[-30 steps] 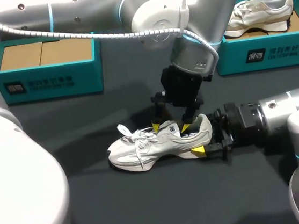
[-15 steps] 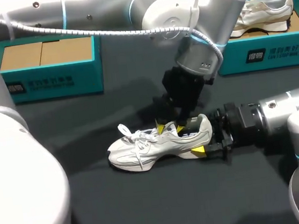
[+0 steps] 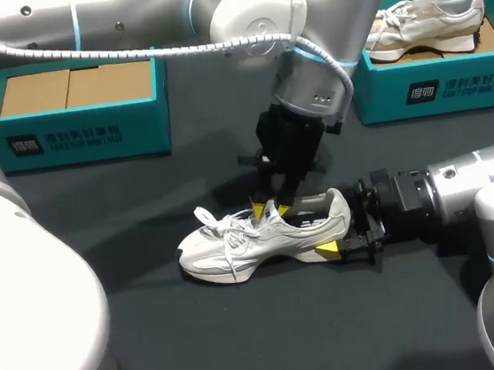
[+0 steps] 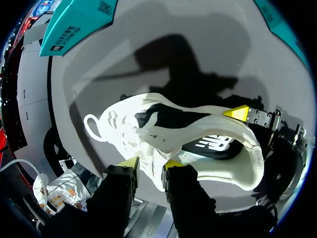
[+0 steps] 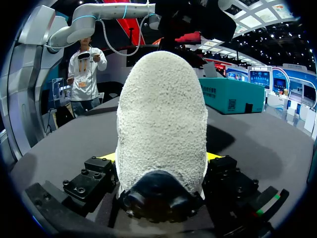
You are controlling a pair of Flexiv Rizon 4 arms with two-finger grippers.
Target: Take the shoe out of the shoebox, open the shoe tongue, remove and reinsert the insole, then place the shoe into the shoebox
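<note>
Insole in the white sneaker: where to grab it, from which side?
Likely the insole by the tongue, straight down through the collar. The sneaker stands on its sole, opening up; only the insole's rear shows, the tongue and laces covering the front. The right gripper clamps the heel from behind, blocking that side.
</note>
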